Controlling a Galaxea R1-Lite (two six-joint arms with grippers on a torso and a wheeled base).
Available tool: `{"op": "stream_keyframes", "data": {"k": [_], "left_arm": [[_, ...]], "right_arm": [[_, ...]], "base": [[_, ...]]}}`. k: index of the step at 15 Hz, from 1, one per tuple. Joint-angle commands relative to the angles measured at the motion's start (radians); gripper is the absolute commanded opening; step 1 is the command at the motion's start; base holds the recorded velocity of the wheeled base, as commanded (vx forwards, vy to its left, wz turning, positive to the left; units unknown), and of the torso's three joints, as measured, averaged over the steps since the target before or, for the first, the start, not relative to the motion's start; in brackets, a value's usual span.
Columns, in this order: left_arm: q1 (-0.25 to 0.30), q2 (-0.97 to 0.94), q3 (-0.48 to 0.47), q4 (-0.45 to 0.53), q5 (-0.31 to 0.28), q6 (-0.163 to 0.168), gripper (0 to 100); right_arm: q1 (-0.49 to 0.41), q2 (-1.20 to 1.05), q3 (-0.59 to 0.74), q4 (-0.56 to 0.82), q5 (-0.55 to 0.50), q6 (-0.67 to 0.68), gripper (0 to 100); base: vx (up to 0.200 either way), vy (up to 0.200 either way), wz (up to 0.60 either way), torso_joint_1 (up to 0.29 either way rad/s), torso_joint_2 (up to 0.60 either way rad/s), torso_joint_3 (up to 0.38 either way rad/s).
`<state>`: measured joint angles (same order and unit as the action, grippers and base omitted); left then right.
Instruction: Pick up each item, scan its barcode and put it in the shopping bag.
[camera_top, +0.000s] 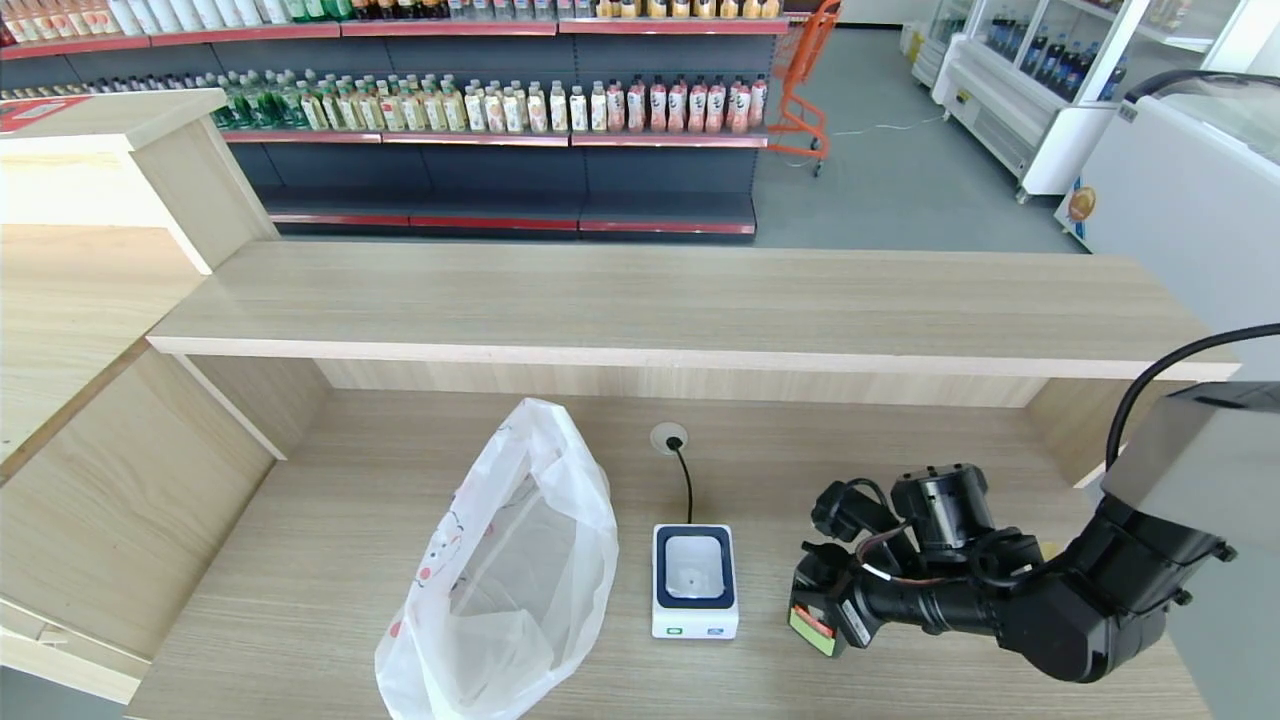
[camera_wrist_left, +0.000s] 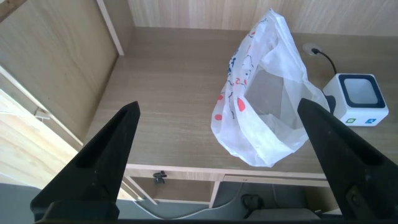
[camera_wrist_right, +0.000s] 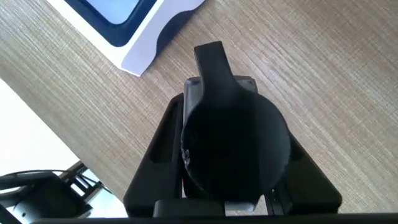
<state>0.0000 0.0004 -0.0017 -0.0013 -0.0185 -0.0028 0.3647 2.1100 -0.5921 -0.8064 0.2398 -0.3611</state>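
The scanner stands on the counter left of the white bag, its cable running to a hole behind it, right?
No: the scanner stands right of the bag, not left, as the head view shows. It is on the counter, its cable running to a hole behind it.

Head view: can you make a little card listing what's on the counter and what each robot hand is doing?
bag: white shopping bag, standing open on the counter
scanner: white and blue scanner, beside the bag on its right, cable running to a hole
left hand: left hand open, empty, held back in front of the counter
right hand: right hand low beside the scanner, green and red thing at its tip; grip unclear
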Motion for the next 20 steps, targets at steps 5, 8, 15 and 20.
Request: {"op": "stream_keyframes", "data": {"k": [5,8,15,20], "left_arm": [[0.000,0.000,0.000,0.000,0.000,0.000,100],[0.000,0.000,0.000,0.000,-0.001,0.000,100],[0.000,0.000,0.000,0.000,0.000,0.000,100],[0.000,0.000,0.000,0.000,0.000,0.000,100]], "right_arm": [[-0.085,-0.240,0.048,0.016,-0.005,0.008,0],[-0.138,-0.344,0.140,-0.031,-0.096,-0.087,0],[-0.228,-0.578,0.241,-0.191,-0.128,-0.553,0],[-0.224,-0.588,0.235,-0.329,0.406,-1.319,0]], "base": [[0.000,0.000,0.00,0.000,0.00,0.000],[0.000,0.000,0.00,0.000,0.00,0.000],[0.000,0.000,0.00,0.000,0.00,0.000],[0.000,0.000,0.00,0.000,0.00,0.000]]}}
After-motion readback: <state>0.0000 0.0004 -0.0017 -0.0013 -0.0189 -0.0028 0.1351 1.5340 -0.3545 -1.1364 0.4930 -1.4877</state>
